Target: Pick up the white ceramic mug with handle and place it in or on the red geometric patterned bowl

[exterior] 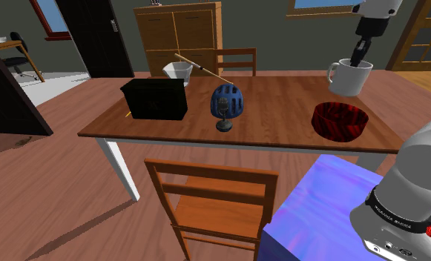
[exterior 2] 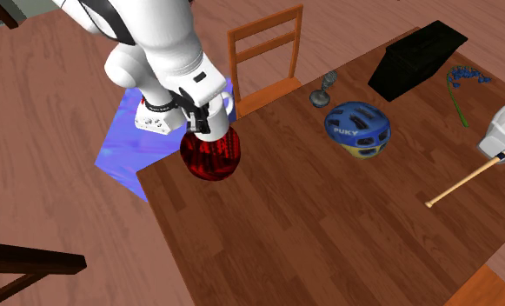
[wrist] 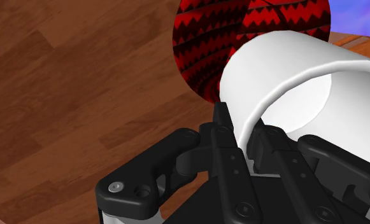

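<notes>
We hold the mug in the air.
Our pincer [exterior: 357, 61] squeezes the rim of the white mug [exterior: 349, 78]. The mug hangs upright, just above the red zigzag bowl [exterior: 340, 122] on the brown surface [exterior: 265, 119].

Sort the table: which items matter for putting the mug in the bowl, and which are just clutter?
Job: white handled mug, clasped at its rim by the black two-finger gripper; red zigzag-patterned round bowl.

Clutter: black rectangular box; blue vented helmet; small grey stemmed object; long wooden bat; white flared vessel; blue flower sprig.
</notes>
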